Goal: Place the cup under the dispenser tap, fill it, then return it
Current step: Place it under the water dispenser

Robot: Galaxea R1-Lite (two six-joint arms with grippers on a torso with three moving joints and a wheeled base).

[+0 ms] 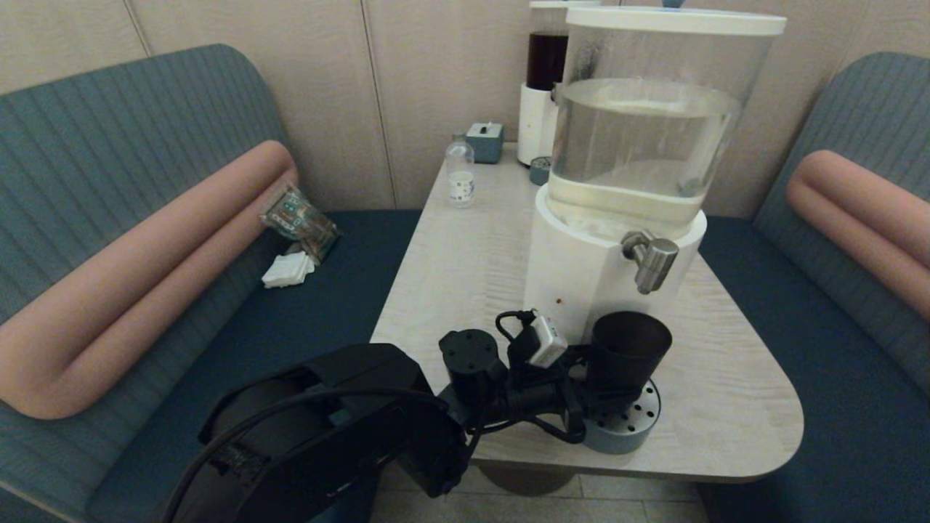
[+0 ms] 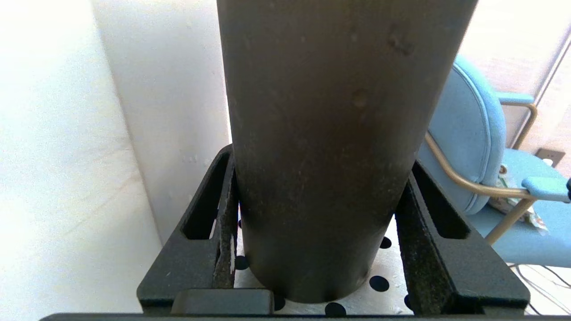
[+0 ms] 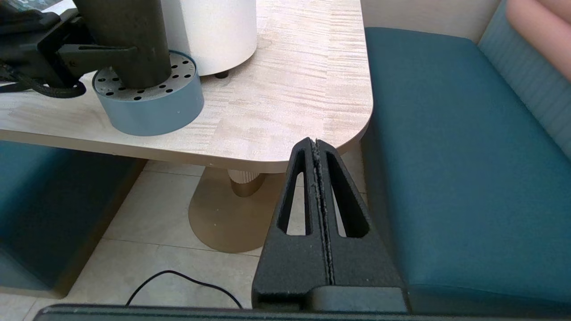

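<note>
The dark tapered cup [image 1: 628,349] stands upright on a round blue-grey perforated drip tray [image 1: 632,432], directly below the brushed-steel tap [image 1: 652,260] of the large clear-tank dispenser [image 1: 639,145]. No water is running from the tap. My left gripper [image 1: 607,392] reaches in from the left and is shut on the cup's lower half. In the left wrist view the cup [image 2: 321,133] fills the space between both fingers [image 2: 225,209], its base on the tray [image 2: 392,272]. My right gripper [image 3: 316,141] hangs shut and empty below the table's near right corner, outside the head view.
Behind the dispenser stand a smaller dispenser with dark red liquid [image 1: 545,80], a small clear bottle [image 1: 460,173], a teal box [image 1: 484,142] and a small tin [image 1: 540,170]. The table edge [image 1: 785,407] is close to the tray. A packet [image 1: 299,218] and napkins [image 1: 288,270] lie on the left bench.
</note>
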